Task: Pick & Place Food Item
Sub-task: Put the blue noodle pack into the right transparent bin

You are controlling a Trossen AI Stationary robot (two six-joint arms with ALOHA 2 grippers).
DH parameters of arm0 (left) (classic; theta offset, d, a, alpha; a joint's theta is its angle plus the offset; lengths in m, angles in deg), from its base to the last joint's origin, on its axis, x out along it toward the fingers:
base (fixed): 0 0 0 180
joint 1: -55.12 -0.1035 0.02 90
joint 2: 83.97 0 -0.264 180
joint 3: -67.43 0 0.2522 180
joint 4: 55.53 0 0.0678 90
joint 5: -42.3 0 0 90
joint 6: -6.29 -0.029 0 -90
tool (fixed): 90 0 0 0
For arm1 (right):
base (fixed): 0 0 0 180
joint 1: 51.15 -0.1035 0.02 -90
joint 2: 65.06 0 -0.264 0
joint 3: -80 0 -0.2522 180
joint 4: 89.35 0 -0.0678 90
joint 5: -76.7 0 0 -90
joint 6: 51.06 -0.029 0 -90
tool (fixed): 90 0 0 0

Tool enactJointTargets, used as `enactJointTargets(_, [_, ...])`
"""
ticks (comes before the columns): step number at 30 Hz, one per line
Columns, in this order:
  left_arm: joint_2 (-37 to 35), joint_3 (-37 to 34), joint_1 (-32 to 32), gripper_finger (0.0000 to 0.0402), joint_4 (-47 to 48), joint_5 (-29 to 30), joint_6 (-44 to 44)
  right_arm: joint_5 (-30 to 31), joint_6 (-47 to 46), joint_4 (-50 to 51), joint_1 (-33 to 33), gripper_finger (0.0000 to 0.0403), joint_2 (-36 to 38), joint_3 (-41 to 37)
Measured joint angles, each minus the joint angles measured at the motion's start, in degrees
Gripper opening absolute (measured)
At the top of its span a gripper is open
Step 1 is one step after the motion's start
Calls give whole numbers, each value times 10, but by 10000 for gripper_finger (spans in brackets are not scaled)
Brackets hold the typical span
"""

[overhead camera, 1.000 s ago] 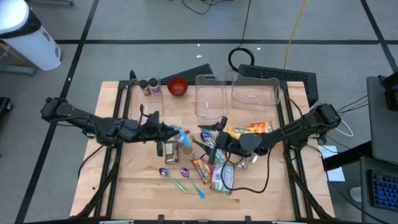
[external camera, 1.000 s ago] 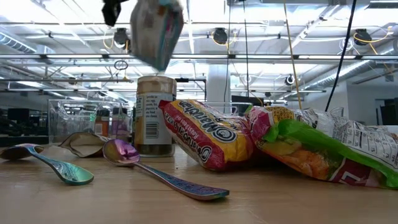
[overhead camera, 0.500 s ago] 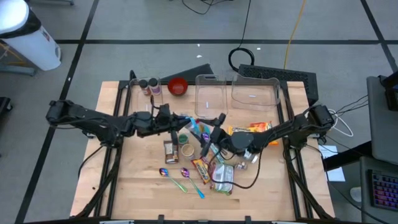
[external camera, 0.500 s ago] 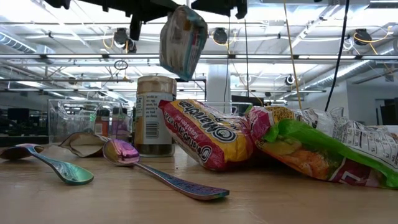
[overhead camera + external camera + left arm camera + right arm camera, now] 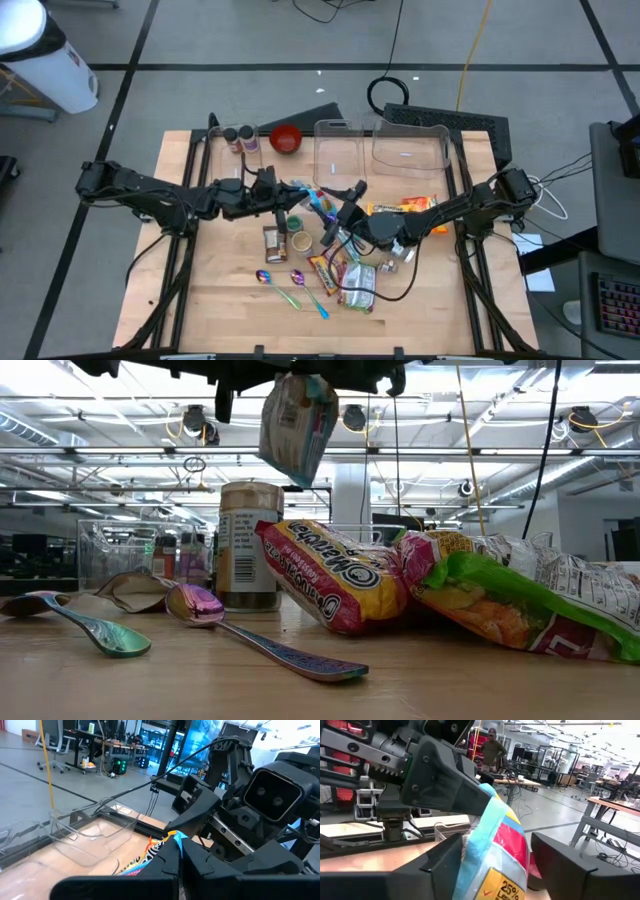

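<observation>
We see the left gripper [image 5: 296,194] pinching the snack packet [image 5: 313,200] in the air, and the right gripper [image 5: 331,225] spread around it.

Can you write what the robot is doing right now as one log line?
left gripper: shut on packet, held high | right gripper: jaws open around packet

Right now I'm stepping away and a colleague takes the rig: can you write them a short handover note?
Left tool: shut on the blue snack packet, holding it in the air over the middle of the table.
Right tool: fingers straddle the packet's free end, not clamped yet.
Clear bins stand at the table's far edge, the left one holding two spice bottles, the others empty; noodle packs, jar and spoons lie below.
Done: packet lifted and offered across.
Left: right tool grips, left releases, packet gets placed, likely in a bin.
</observation>
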Motion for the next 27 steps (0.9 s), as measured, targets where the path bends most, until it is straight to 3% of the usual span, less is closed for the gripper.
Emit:
enactJointTargets(16, [0, 0, 0, 1, 6, 0, -9, 0, 1, 13, 3, 14, 0, 0])
enactJointTargets(27, [-1, 0, -1, 8, 3, -2, -34, -2, 40, -2, 3, 1, 0, 0])
